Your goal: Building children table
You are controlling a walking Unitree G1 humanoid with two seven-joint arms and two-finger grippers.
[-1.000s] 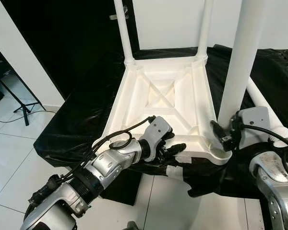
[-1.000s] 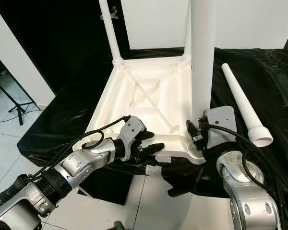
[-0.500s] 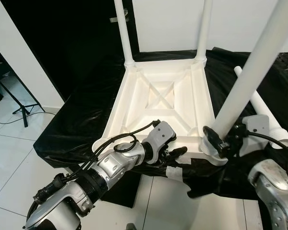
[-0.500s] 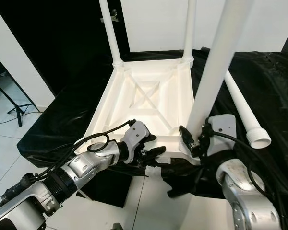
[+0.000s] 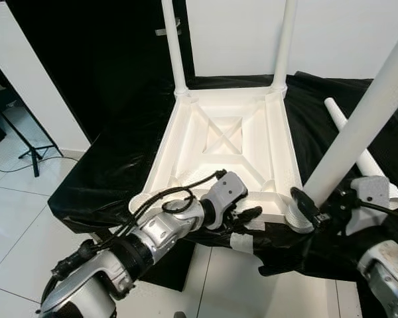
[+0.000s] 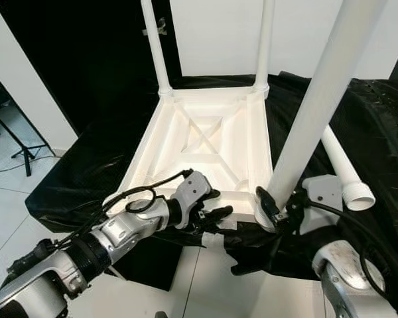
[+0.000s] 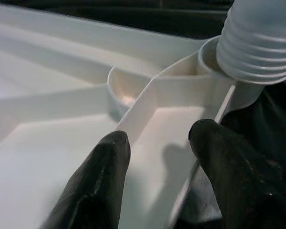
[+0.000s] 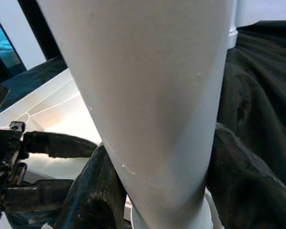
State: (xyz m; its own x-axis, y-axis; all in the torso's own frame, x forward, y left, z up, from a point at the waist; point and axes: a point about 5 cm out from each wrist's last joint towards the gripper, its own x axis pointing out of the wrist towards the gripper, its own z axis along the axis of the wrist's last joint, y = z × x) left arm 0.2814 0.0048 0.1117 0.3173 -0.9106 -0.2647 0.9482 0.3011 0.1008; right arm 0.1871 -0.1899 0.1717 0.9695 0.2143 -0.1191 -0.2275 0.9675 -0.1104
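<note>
Two legs fitted: smooth white plastic tubes [image 5: 174, 46] stand upright in the far corners of the tabletop.
Tabletop [image 5: 225, 142]: white moulded plastic, upside down on the desk, ribbed underside with a crossed centre.
Third leg [image 6: 318, 106]: tapered, tilted, threaded end at the near right corner socket.
Right gripper [image 6: 278, 207]: fingers closed around that leg's base.
Left gripper [image 5: 242, 215]: fingers parted, straddling the tabletop's near rim.
Fourth leg [image 6: 341, 169]: lies loose on the cloth.
Desk [image 5: 106, 172]: draped in glossy black sheeting.

Nothing readable is showing anywhere: no text, label, brand, number or sign is appearing on any surface here.
</note>
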